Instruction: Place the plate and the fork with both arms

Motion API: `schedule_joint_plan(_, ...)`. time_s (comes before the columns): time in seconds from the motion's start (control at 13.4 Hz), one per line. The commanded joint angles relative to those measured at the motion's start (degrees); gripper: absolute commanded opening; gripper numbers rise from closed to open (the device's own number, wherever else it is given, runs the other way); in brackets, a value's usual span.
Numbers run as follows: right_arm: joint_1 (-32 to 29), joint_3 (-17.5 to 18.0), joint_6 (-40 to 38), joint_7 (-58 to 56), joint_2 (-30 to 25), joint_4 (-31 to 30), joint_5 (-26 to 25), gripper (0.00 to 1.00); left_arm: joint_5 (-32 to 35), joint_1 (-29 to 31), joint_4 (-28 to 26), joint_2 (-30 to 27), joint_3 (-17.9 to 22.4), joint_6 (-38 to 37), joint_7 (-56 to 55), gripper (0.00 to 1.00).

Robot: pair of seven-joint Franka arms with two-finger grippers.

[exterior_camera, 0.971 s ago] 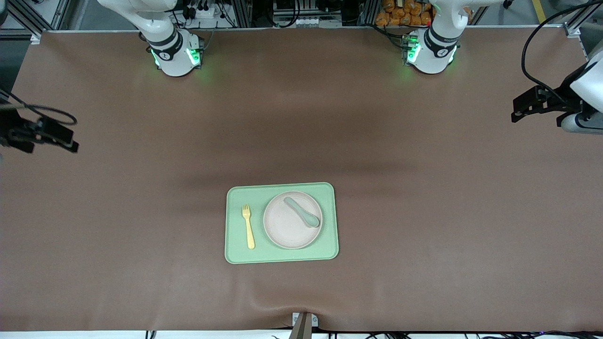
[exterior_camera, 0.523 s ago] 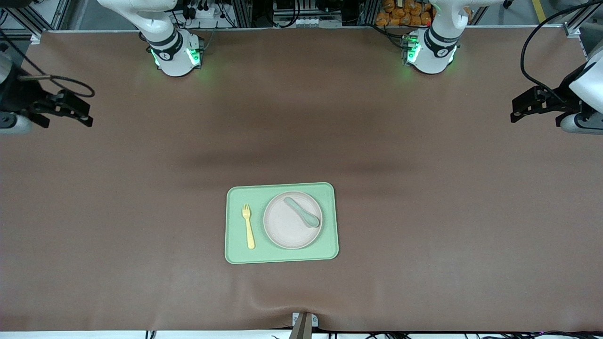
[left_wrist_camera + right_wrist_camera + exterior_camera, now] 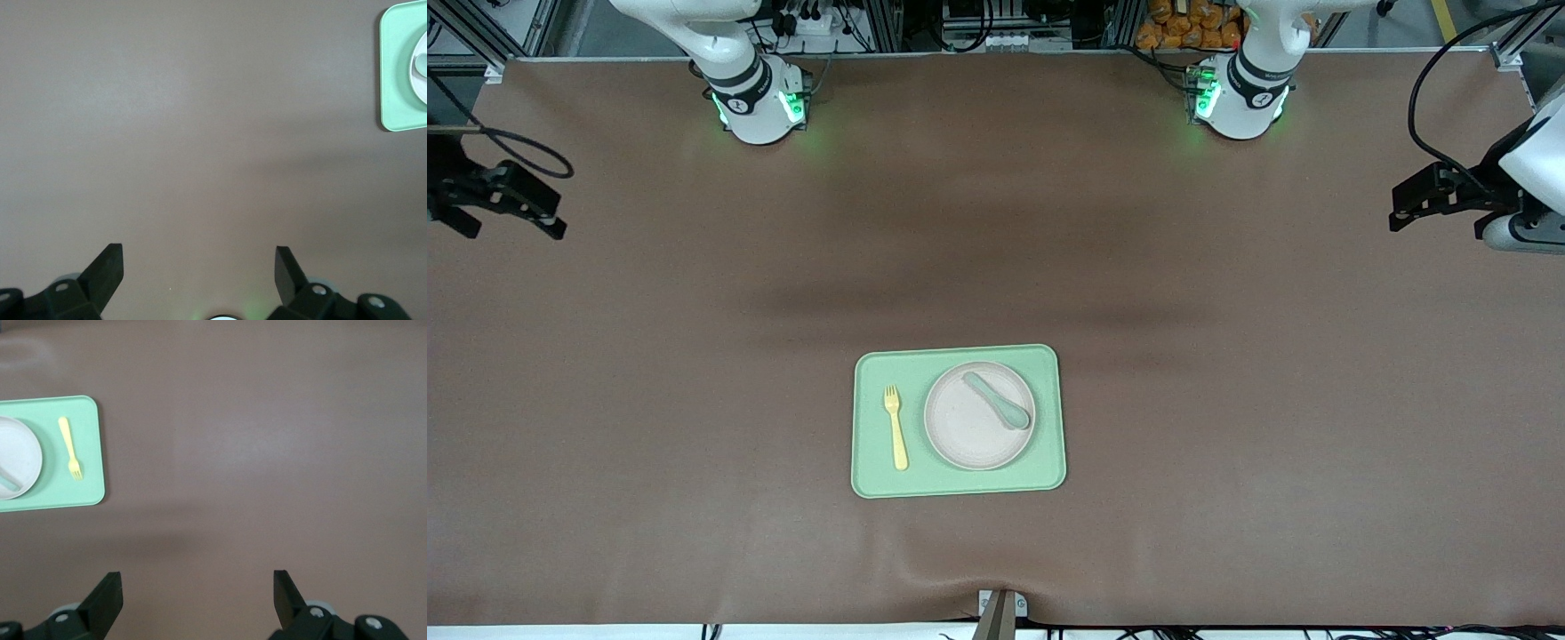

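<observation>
The cream plate [image 3: 974, 427] lies on a light-green tray [image 3: 959, 484] in the middle of the table, with a grey-green spoon [image 3: 998, 401] in it. The pale-yellow fork [image 3: 895, 427] lies on the tray beside the plate, toward the right arm's end. The plate [image 3: 17, 457] and fork [image 3: 70, 448] also show in the right wrist view. My right gripper [image 3: 551, 222] is open and empty, up over the bare table at the right arm's end; it also shows in its wrist view [image 3: 197, 590]. My left gripper [image 3: 1400, 213] is open and empty over the left arm's end, and shows in its wrist view [image 3: 199, 265].
The table is covered by a brown mat [image 3: 1227, 400]. The tray's corner [image 3: 400, 73] shows at the edge of the left wrist view. A small metal bracket [image 3: 1000, 609] sits at the table's near edge. Both arm bases [image 3: 756, 102] stand along the top.
My right gripper shifted a little along the table's side at the right arm's end. My left gripper barely shifted. Plate, fork and spoon did not move.
</observation>
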Motion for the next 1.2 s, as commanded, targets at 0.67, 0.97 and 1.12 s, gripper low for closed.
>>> schedule_joint_plan(0.67,2.1,-2.6,-1.8,-0.3,1.4,2.3,-1.2,1.00,0.1,0.3,-1.5,-1.4,-0.4,0.8,-0.2,1.00)
schedule_joint_plan(0.97,2.1,-2.6,-1.8,-0.4,1.4,2.2,-1.1,1.00,0.1,0.3,-1.5,-1.4,-0.4,0.8,0.0,1.00)
schedule_joint_plan(1.12,2.1,-2.6,-1.8,-0.6,1.4,2.2,-1.1,1.00,0.1,0.3,-1.5,-1.4,-0.4,0.8,0.1,1.00)
